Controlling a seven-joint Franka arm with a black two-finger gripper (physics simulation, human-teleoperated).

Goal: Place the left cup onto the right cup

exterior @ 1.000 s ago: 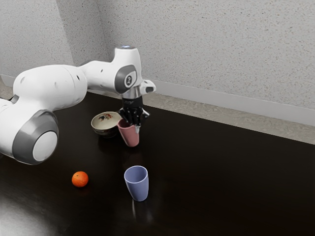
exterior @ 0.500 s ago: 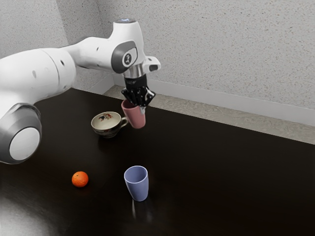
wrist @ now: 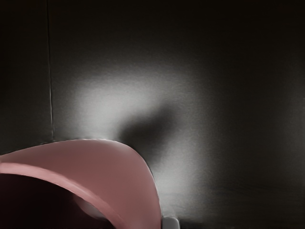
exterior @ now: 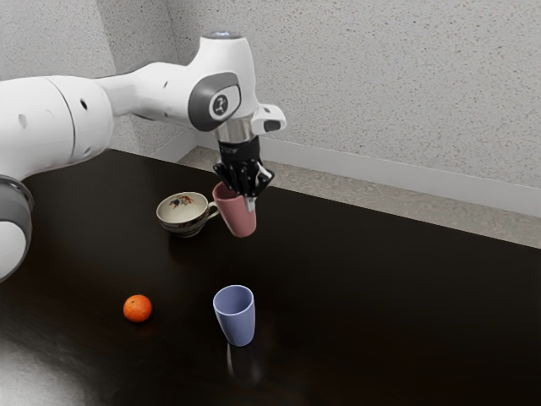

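Shifted since 0.5 s ago: gripper [exterior: 245, 192] with pink cup [exterior: 239, 214], toward exterior view's right | jaws clamping its rim, cup tilted, airborne | blue cup [exterior: 234, 315] upright below

The pink cup [wrist: 95, 176] hangs over the dark worktop [wrist: 238, 71]; a pale sheen [wrist: 105, 102] lies at the cup's twelve o'clock.

Count: two handleless cups, namely one pink cup [exterior: 239, 213] and one blue cup [exterior: 235, 315]. One patterned teacup [exterior: 182, 211] with handle. One orange [exterior: 138, 308]. One dark table [exterior: 380, 288]. One robot arm [exterior: 127, 93].
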